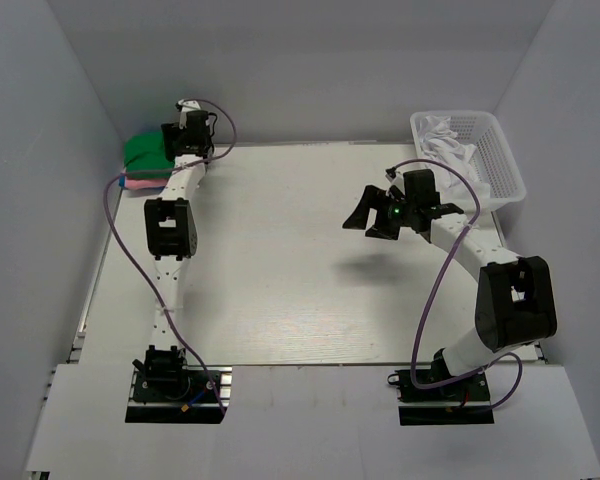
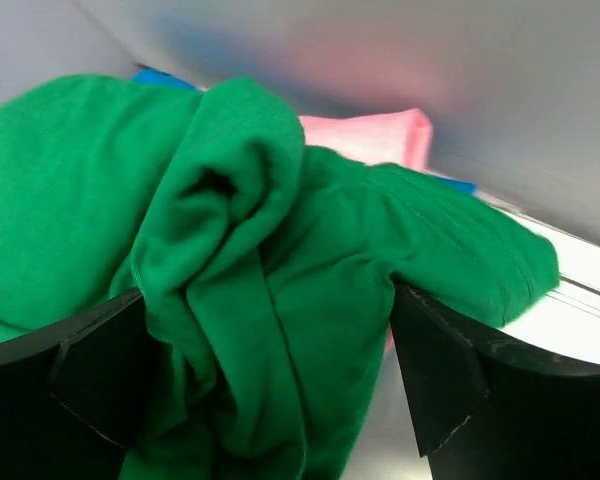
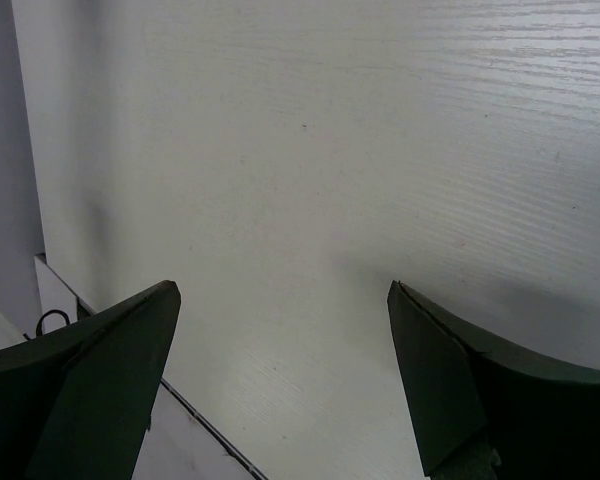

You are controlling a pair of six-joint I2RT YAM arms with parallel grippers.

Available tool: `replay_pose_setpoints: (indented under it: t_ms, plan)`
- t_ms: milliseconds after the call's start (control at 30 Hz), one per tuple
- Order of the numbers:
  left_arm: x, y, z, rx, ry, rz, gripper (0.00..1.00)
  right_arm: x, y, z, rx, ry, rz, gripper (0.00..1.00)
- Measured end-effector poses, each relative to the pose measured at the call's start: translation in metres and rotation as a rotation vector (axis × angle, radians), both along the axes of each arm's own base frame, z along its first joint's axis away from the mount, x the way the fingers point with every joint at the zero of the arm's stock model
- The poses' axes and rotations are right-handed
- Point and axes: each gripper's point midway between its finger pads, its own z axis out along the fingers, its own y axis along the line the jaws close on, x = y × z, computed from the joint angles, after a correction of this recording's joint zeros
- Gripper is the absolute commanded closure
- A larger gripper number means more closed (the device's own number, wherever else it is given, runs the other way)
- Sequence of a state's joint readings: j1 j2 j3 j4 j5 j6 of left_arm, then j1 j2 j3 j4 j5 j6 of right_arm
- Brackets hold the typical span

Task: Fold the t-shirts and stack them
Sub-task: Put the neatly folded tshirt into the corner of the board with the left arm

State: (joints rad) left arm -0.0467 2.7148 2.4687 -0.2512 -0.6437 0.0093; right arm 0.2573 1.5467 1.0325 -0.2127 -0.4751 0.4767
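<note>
Green shirt lies bunched on the pink shirt at the far left corner of the worktop, between the open jaws of the left gripper; right gripper, open and empty, hovers right of centre; white shirt sits in the basket beyond it, rightward, probably its reach.

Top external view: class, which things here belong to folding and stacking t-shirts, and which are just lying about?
Belong to the job:
bright green soft cloth t-shirt
pink folded cloth t-shirt beneath it
white crumpled cloth, far right

Just lying about:
white plastic mesh basket holding that cloth
white wood-grain table
</note>
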Motion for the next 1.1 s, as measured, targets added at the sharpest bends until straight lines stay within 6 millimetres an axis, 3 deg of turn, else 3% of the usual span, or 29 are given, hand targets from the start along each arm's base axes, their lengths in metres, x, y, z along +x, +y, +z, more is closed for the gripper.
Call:
replay_pose_setpoints:
  t_ms: [333, 467, 600, 800, 900, 1000, 1100]
  plan:
    - [0.006, -0.030, 0.011, -0.165, 0.016, -0.157, 0.00, -0.002, 0.003, 0.000, 0.028, 0.003, 0.003, 0.10]
    - [-0.001, -0.035, 0.030, -0.237, 0.012, -0.199, 0.00, -0.002, 0.004, 0.003, 0.033, -0.007, 0.006, 0.10]
    - [-0.025, -0.039, 0.072, -0.328, -0.007, -0.266, 0.00, -0.001, 0.004, 0.008, 0.036, -0.029, 0.011, 0.10]
    - [-0.044, -0.024, 0.189, -0.408, -0.208, -0.354, 0.00, 0.001, 0.005, 0.014, 0.044, -0.053, 0.014, 0.10]
    - [-0.046, -0.010, 0.215, -0.447, -0.273, -0.369, 0.00, 0.001, 0.005, 0.020, 0.050, -0.075, 0.014, 0.10]
    - [-0.049, 0.008, 0.206, -0.522, -0.260, -0.377, 0.00, 0.000, 0.005, 0.024, 0.052, -0.090, 0.014, 0.10]
    - [-0.060, 0.025, 0.171, -0.592, -0.181, -0.336, 0.00, 0.001, 0.003, 0.025, 0.045, -0.098, 0.012, 0.10]
